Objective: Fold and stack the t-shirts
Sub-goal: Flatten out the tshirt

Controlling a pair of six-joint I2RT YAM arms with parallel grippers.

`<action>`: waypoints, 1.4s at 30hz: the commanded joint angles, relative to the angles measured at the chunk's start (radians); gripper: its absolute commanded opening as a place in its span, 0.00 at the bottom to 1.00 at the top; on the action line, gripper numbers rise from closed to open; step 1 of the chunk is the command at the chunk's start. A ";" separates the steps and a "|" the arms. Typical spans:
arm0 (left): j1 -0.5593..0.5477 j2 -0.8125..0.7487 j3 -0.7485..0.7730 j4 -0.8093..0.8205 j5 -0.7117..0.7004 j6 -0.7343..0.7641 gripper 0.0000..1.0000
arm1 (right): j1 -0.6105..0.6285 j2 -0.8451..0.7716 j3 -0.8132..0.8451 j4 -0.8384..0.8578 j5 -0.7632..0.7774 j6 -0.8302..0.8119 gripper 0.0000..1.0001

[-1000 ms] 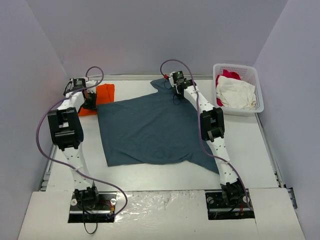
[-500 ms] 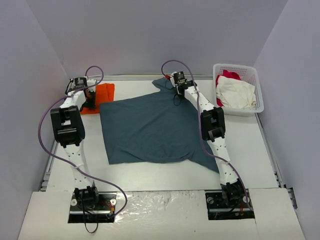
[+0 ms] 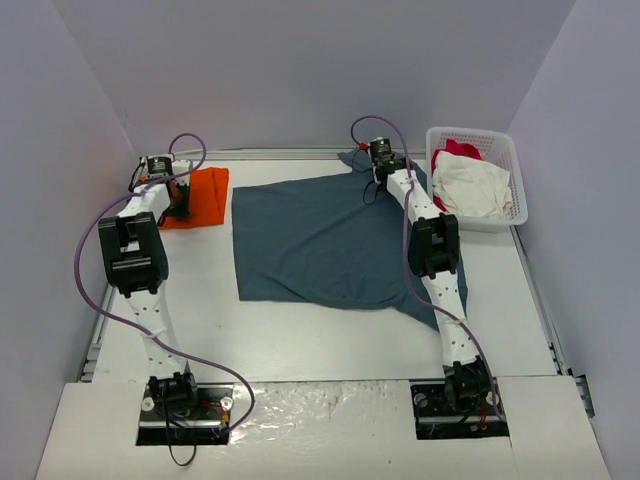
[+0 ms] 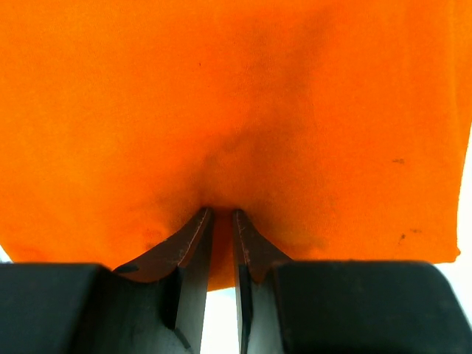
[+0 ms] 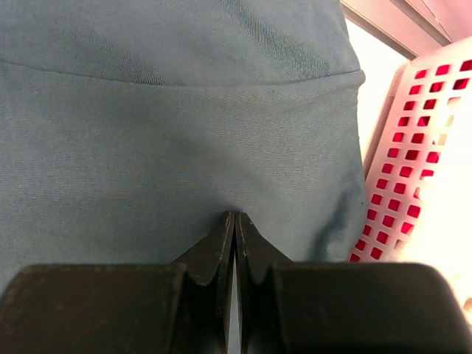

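The dark slate-blue t-shirt lies spread across the middle of the table, with one sleeve trailing toward the near right. My right gripper is at its far edge, beside the basket. In the right wrist view this gripper is shut, with a pinch of the blue cloth at its tips. The bright orange t-shirt lies folded at the far left. My left gripper sits on the orange shirt's near edge. In the left wrist view the gripper holds a ridge of orange cloth between nearly closed fingers.
A white slotted basket stands at the far right, holding a white garment and a red-pink one. The basket's wall is just right of my right gripper. Grey walls close in the table on three sides.
My right gripper has dragged the slate-blue t-shirt to the right, toward the basket, opening a gap from the orange shirt. The left gripper has stayed on the orange t-shirt.
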State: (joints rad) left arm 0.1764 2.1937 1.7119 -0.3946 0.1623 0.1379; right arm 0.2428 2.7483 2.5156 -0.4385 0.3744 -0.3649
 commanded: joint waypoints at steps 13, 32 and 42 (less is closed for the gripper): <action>0.009 -0.256 -0.107 -0.050 0.012 0.048 0.24 | 0.035 -0.142 0.038 -0.118 -0.095 -0.003 0.63; -0.368 -0.686 -0.543 -0.456 0.330 0.638 0.43 | 0.052 -1.297 -1.019 -0.316 -0.508 -0.151 0.78; -0.437 -0.626 -0.563 -0.345 0.321 0.661 0.58 | -0.209 -1.770 -1.341 -0.341 -0.752 -0.147 0.79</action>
State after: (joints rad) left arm -0.2481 1.5555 1.0966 -0.7727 0.4736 0.7544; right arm 0.0837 1.0176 1.1797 -0.7719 -0.2626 -0.5182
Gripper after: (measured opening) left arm 0.582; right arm 0.798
